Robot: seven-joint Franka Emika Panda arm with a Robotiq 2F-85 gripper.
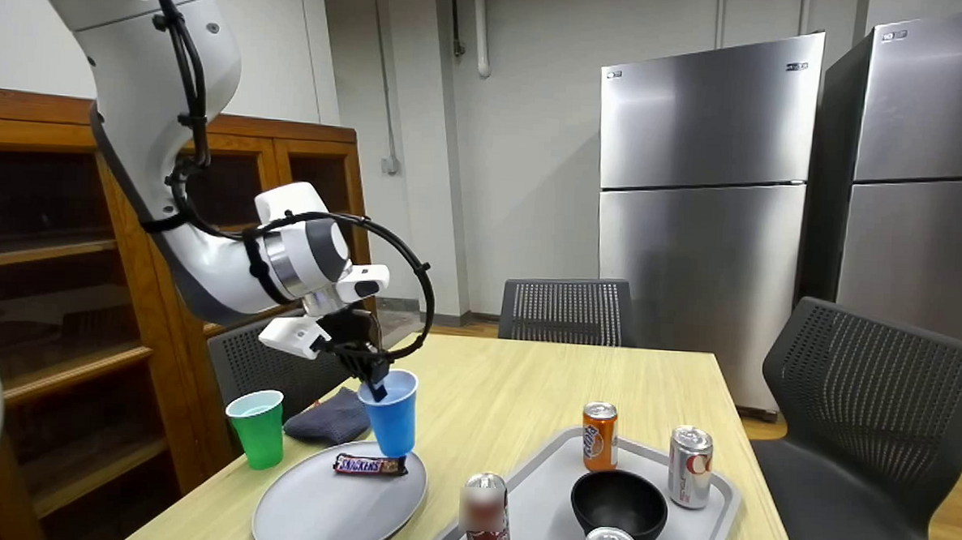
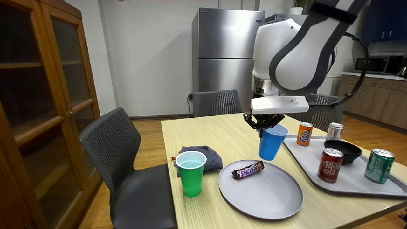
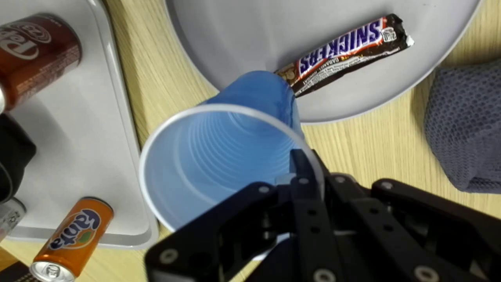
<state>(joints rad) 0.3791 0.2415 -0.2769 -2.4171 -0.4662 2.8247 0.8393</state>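
A blue cup (image 2: 272, 143) is being held at a tilt in a robot gripper (image 3: 309, 162) at a pale wooden table (image 2: 203, 132) — its thin wall is being pinched near the white rim, with one jaw inside and one outside. In the wrist view, part of the edge of a gray plate (image 3: 235, 39) is being hidden by the cup's base; whether any surface is being touched cannot be told. With the cup as the dial's center there, a Snickers bar (image 3: 344, 55) is being displayed on the plate between 1 and 2 o'clock, and a dark gray cloth (image 3: 465, 129) is being seen at 3. A Fanta can (image 3: 76, 235) and a Dr Pepper can (image 3: 35, 58) are being carried on a gray tray (image 3: 86, 117) at 8 and 10. In an exterior view, a green cup (image 2: 192, 178) is being shown at 8 o'clock from the blue one — a black bowl (image 2: 349, 152) is being borne by the tray at 3, a green can (image 2: 379, 168) at the bowl's own 4.
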